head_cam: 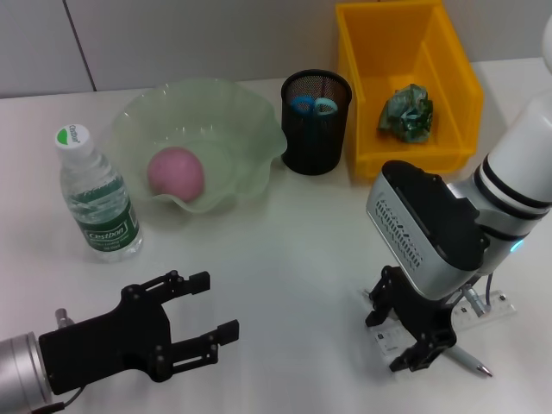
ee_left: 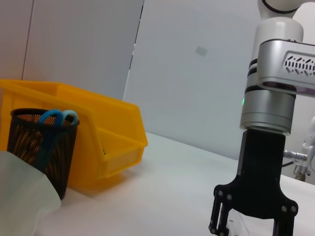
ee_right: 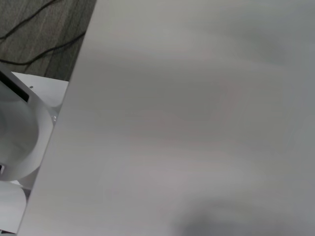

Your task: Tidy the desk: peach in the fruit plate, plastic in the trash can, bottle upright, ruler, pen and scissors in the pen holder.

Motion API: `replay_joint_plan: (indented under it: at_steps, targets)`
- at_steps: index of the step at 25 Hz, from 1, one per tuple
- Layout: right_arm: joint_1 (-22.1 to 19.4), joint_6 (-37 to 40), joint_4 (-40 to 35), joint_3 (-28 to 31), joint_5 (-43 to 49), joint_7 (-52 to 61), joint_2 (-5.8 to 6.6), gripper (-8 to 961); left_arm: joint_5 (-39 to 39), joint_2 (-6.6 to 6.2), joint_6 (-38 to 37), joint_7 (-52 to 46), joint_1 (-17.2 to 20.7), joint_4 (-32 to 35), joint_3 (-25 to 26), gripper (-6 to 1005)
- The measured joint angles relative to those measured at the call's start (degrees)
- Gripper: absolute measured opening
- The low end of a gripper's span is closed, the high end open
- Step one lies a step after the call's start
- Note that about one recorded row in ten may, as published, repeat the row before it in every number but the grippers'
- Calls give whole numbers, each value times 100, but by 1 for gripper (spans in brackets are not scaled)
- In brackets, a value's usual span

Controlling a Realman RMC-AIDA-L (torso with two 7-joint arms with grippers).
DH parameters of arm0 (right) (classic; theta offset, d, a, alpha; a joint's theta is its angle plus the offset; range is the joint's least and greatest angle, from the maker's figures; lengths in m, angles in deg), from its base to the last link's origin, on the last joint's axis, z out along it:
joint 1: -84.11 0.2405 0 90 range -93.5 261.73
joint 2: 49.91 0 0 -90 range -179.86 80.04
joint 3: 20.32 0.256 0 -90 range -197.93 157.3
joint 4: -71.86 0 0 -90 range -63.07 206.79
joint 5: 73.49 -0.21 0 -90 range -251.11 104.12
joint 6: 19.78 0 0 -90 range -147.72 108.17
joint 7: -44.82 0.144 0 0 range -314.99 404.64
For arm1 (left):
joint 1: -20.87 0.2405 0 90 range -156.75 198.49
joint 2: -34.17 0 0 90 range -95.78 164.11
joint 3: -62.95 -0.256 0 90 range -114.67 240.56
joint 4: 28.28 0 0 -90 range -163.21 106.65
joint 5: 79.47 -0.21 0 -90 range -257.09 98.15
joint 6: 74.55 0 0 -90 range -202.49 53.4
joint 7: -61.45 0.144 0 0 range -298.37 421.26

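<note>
So scanning across the bench [head_cam: 285,250] from the left: the water bottle [head_cam: 97,200] is already standing upright, cap on. Next to it the peach [head_cam: 176,173] sits in the green fruit plate [head_cam: 250,121], so that one's ticked off. Then the black mesh pen holder [head_cam: 316,125], with the blue scissors [head_cam: 312,106] handles poking out the top, done too. Behind and to the right, the yellow trash can [head_cam: 448,78] has the crumpled greenish plastic [head_cam: 407,113] lying in it. By my count that's four out of six.

What's left looks like the ruler [head_cam: 392,332] and the pen [head_cam: 466,358], both down at the near right of the bench. The ruler is a clear strip lying flat, the pen lies across it.

Left gripper [head_cam: 205,314] hangs low over the near left of the bench, jaws spread, nothing in them, well away from everything. Looks parked to me.

Right gripper [head_cam: 414,341] is pointing down right on top of the ruler and pen. Its jaws look nearly wide open, with the ruler and the pen's far end right under the tips, but I honestly can't tell whether they're pinching anything. The right wrist view only shows bare bench, so no help there.
</note>
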Motion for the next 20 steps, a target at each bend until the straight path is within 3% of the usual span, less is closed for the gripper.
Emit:
replay_joint_plan:
  at_steps: [20]
  targets:
    - [86,-98,14,141,-145,11,-3,440,-27,8,-42,11,0,-50,146,795]
